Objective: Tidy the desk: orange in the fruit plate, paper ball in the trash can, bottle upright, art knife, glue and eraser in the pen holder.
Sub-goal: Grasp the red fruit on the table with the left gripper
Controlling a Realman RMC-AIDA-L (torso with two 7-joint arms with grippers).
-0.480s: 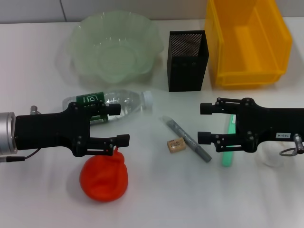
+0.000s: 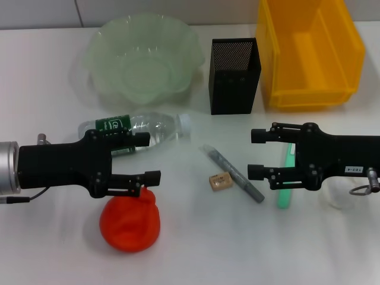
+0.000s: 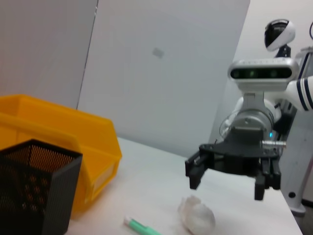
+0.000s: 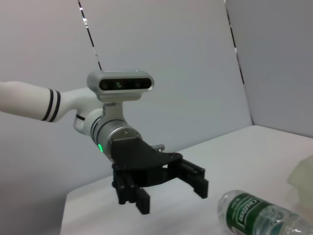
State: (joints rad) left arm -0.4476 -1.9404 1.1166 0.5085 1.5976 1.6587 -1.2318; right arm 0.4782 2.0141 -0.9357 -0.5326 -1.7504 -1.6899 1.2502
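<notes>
My left gripper [image 2: 151,157] hung with its jaws spread wide, holding nothing, low over the desk. Its lower finger [image 2: 141,177] sat just at the peak of the orange-red lumpy round orange [image 2: 129,222], which lay on the white desk [image 2: 47,77] near my front edge. The upper finger reached across the clear plastic water bottle with the dark green label and white cap [image 2: 145,126], which lay on its side, cap pointing toward my right.

My right gripper [image 2: 254,153] also stood open and empty, over the right half of the desk. It partly covered a slim green stick-shaped item [image 2: 285,196]; I could not tell what that was. Beyond its wrist lay the small white lumpy paper ball [image 3: 197,216], mostly hidden in the head view.

Containers, back row:
- Wide translucent pale-green fruit plate with a scalloped rim [image 2: 104,38], left of centre. Nothing showed inside.
- Black square metal-mesh pen holder [image 2: 234,76], upright, centre. What I saw of its inside held nothing.
- Bright yellow rectangular plastic trash can [image 2: 350,44], just beside the holder on the right. Floor bare.

Loose between my grippers: a small tan rectangular eraser [image 2: 219,181], touching or nearly touching a grey pen-like tool [image 2: 233,173] lying diagonally.
</notes>
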